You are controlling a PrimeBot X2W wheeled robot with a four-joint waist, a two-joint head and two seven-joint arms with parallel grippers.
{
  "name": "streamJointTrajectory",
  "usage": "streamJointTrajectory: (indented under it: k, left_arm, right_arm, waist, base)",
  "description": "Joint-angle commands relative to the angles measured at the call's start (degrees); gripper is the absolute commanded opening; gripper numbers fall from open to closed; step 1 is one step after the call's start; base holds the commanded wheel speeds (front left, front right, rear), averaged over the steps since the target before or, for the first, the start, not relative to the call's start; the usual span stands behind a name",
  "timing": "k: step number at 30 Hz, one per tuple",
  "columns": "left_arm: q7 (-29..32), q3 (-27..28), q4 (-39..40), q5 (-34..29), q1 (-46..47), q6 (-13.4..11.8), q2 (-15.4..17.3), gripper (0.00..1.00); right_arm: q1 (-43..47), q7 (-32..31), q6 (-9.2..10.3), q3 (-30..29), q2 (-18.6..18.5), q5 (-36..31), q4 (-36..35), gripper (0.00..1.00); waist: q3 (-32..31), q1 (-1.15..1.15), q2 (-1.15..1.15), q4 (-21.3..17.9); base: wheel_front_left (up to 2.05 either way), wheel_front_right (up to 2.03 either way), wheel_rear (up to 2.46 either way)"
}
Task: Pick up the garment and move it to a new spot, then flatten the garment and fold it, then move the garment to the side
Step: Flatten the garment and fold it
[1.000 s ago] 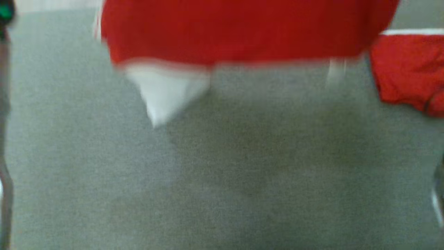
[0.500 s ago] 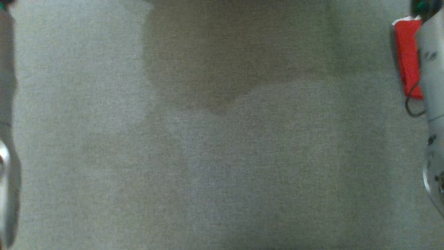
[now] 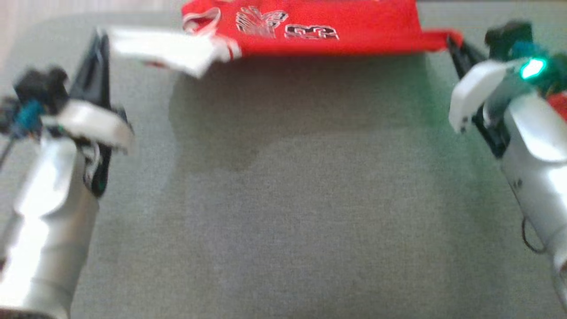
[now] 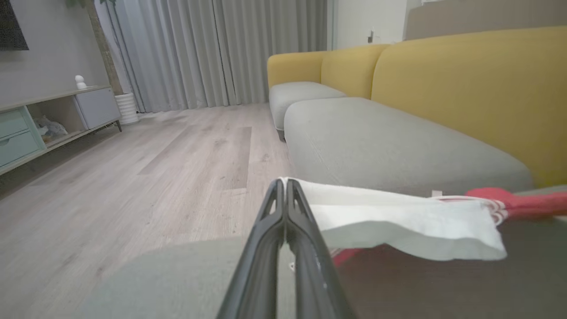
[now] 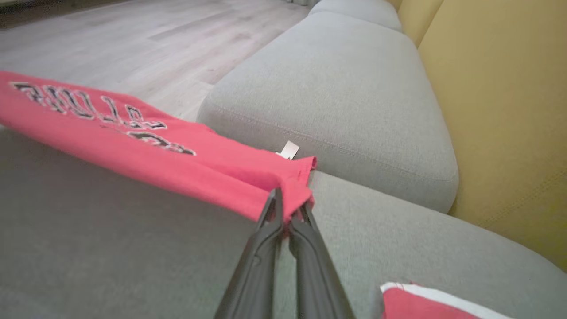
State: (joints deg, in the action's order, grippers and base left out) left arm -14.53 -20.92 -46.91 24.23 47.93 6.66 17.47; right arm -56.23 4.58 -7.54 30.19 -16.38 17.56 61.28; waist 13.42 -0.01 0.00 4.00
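The garment point(image 3: 310, 31) is a red jersey with black-and-white lettering and a white sleeve. It hangs stretched between my two grippers, just above the far part of the grey seat cushion point(image 3: 283, 199). My left gripper point(image 3: 101, 37) is shut on the white sleeve end point(image 4: 398, 221), fingers pressed together point(image 4: 283, 184). My right gripper point(image 3: 449, 40) is shut on the red corner of the garment point(image 5: 155, 146), pinching the hem point(image 5: 285, 199). The cloth sags slightly in the middle and casts a shadow on the cushion.
A second red cloth with a white band point(image 5: 425, 303) lies on the cushion at the right, behind my right arm point(image 3: 559, 102). The yellow sofa back point(image 5: 500, 110) rises on that side. Another grey cushion point(image 4: 390, 146) adjoins, with wooden floor point(image 4: 155, 168) and a low cabinet point(image 4: 35, 124) beyond.
The head camera has swung, so the whole picture shifted. Both grippers have come into view with the garment held taut between them; before, it was a blurred red mass.
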Motion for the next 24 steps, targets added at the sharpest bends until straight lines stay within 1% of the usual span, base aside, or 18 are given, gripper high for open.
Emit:
streamJointTrajectory:
  k: [1,5,9,13,16,19,24]
  left_arm:
    - [-0.2,0.8,2.2,0.5,-0.5,0.3,3.9,0.00]
    - [3.0,-1.7,4.7,2.1,-6.7,0.7,5.6,0.00]
    - [6.7,-3.9,10.1,4.5,-12.9,0.8,7.8,0.00]
    - [10.8,-5.6,17.3,7.2,-19.1,0.8,10.8,0.00]
    - [13.3,-5.6,22.5,9.0,-23.7,0.8,13.2,0.00]
    - [15.8,-5.5,28.5,10.3,-28.3,-0.2,15.1,0.00]
    - [19.2,-4.6,39.3,11.5,-34.8,-3.8,18.0,0.00]
  right_arm:
    - [1.7,-1.4,0.05,3.0,-1.8,2.8,-3.0,0.00]
    - [6.9,-4.9,0.05,9.9,-6.8,10.1,-8.3,0.00]
    - [11.8,-8.1,0.05,15.0,-11.7,17.3,-14.1,0.00]
    - [16.7,-11.2,0.05,19.0,-16.1,23.7,-19.9,0.00]
    - [19.6,-13.1,0.05,20.9,-18.9,27.8,-23.9,0.00]
    - [22.0,-14.8,0.05,22.4,-21.3,30.6,-27.8,0.00]
    - [24.6,-17.3,0.05,24.1,-24.6,33.7,-34.0,0.00]
  waist:
    - [-3.8,0.01,0.00,0.4]
    - [-7.3,0.01,0.00,0.9]
    - [-10.7,0.01,0.00,1.3]
    - [-13.8,0.01,0.00,1.7]
    - [-15.7,0.01,0.00,1.7]
    - [-16.9,0.01,0.00,1.6]
    - [-17.4,0.01,0.00,1.0]
  base:
    - [0.00,0.00,0.00]
    - [0.00,0.00,0.00]
    - [0.00,0.00,0.00]
    - [0.00,0.00,0.00]
    - [0.00,0.00,0.00]
    - [0.00,0.00,0.00]
    - [0.00,0.00,0.00]
